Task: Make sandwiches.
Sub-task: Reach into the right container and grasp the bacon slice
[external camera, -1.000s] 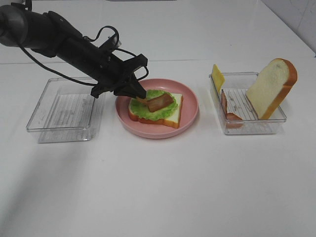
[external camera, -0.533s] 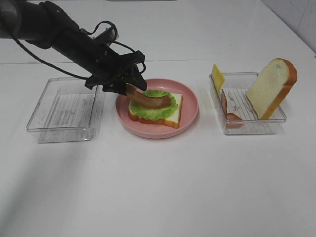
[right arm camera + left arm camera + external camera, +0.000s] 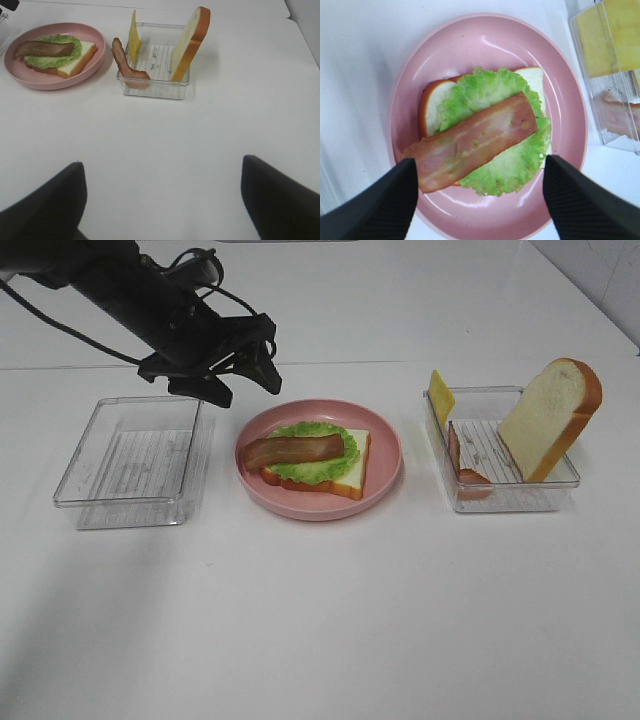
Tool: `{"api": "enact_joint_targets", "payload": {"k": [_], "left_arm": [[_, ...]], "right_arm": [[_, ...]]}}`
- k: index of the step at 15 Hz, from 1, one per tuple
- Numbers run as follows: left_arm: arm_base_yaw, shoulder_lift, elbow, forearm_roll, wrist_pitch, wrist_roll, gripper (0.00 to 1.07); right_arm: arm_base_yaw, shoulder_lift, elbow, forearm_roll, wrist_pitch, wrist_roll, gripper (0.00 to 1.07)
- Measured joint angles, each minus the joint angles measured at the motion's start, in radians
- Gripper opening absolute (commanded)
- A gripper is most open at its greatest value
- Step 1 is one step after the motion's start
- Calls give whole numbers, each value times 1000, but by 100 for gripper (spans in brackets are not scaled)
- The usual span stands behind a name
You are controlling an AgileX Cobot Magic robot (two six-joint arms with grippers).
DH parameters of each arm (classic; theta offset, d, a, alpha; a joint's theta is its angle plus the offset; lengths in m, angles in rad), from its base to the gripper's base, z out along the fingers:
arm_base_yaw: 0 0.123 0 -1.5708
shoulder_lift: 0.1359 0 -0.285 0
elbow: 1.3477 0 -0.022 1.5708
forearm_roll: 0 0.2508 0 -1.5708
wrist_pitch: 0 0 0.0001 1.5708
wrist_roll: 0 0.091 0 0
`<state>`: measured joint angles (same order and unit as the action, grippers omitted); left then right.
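One bread slice [image 3: 352, 476] on pink plate [image 3: 388, 452], mid counter [image 3: 320, 620]; lettuce [image 3: 312, 469] on it, bacon strip [image 3: 295, 450] across top, one end past crust. Left pincer [image 3: 245, 388] above plate's far edge, partly open, holding nothing. Right pincer [image 3: 161, 165] spread wide over counter. Tray [image 3: 560, 485] right of plate: spare bread slice [image 3: 545, 420] upright, cheese [image 3: 440, 395], second bacon strip [image 3: 462, 465].
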<state>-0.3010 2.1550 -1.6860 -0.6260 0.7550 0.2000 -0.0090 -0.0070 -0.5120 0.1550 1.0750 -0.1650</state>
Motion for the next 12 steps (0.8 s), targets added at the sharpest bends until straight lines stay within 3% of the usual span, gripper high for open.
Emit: {"api": "enact_joint_targets", "payload": {"k": [3,6,12], "left_arm": [[0,-99,0,120,66,-77,68],[0,-265,0,313,240,-184,68],[0,-554,0,612,452,-304,68]], "right_arm": [[0,0,0,0,0,0,79],[0,0,0,0,0,0,79],[0,0,0,0,0,0,79]]}}
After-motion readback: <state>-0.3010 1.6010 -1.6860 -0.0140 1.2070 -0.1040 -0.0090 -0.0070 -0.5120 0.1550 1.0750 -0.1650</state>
